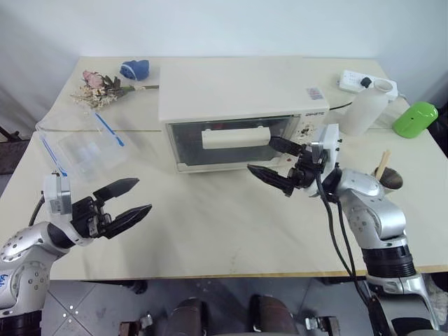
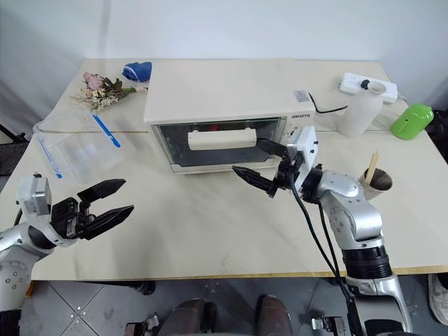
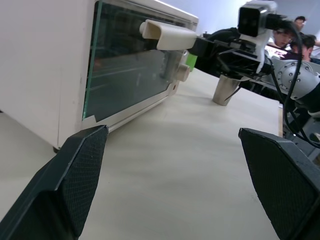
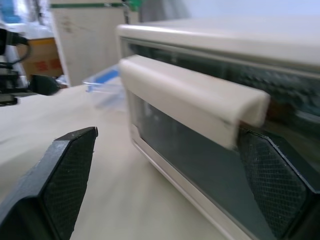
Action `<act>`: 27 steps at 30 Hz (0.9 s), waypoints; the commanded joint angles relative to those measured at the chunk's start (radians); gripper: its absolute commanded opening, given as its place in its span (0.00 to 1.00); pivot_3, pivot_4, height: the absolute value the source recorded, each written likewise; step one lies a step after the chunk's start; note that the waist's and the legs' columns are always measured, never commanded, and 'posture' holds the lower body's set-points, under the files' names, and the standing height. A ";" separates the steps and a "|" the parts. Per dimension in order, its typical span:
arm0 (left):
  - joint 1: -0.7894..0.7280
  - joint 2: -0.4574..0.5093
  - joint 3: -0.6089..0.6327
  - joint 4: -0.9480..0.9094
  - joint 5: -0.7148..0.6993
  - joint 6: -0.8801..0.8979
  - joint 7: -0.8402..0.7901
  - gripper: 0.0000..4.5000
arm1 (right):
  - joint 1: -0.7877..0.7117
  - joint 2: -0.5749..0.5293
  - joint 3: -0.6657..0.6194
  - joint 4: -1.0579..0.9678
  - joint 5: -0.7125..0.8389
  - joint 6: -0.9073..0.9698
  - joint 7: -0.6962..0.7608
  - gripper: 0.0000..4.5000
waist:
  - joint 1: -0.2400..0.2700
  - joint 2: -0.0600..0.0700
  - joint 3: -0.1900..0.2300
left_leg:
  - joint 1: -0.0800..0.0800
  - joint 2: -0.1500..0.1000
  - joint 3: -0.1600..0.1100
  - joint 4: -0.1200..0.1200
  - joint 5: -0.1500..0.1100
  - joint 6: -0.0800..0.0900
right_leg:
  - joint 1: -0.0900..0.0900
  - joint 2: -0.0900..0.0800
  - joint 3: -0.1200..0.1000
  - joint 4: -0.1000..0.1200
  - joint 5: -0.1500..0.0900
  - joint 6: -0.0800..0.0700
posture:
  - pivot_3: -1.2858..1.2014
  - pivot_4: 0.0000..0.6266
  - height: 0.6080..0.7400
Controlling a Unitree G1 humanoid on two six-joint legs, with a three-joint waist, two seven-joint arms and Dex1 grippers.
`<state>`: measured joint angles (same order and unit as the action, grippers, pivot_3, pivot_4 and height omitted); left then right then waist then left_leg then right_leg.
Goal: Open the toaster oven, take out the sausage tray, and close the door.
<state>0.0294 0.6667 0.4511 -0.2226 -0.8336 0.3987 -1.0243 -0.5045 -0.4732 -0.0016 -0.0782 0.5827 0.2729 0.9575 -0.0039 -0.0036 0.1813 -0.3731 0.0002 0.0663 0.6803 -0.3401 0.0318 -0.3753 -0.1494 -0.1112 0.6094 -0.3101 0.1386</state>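
Handling looks simple: the door [image 1: 227, 140] is a stiff glass panel in a cream frame, best taken by its long bar handle [image 1: 235, 137], which gives a firm hold. It stands closed on the toaster oven [image 1: 241, 112], mid-table [image 1: 224, 224]. Right gripper [image 1: 276, 159], fingers wide, hangs just beside the handle's end; left gripper [image 1: 126, 201], fingers also wide, holds nothing.

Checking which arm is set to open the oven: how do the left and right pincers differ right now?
The right pincer is at the oven door's handle, one finger tucked beside its end; the left pincer hangs over bare table, well away from the oven. Both are wide open and hold nothing.
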 commanded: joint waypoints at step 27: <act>-0.565 -0.179 -0.286 0.476 0.258 -0.186 -0.040 0.01 | 0.210 -0.082 0.034 -0.041 -0.233 -0.436 0.163 1.00 | 0.003 -0.001 0.001 | -0.001 0.000 0.002 0.002 0.001 0.000 | 0.000 0.000 -0.006 0.000 0.000 0.001 | 0.52 0.24 1.00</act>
<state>-0.5252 0.4905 0.1771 0.2560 -0.5992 0.2510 -1.0487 -0.3027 -0.5558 0.0383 -0.0959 0.3417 -0.1510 1.1315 -0.0012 -0.0046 0.1819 -0.3741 0.0001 0.0690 0.6826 -0.3394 0.0316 -0.3754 -0.1492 -0.1168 0.6089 -0.3097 0.1395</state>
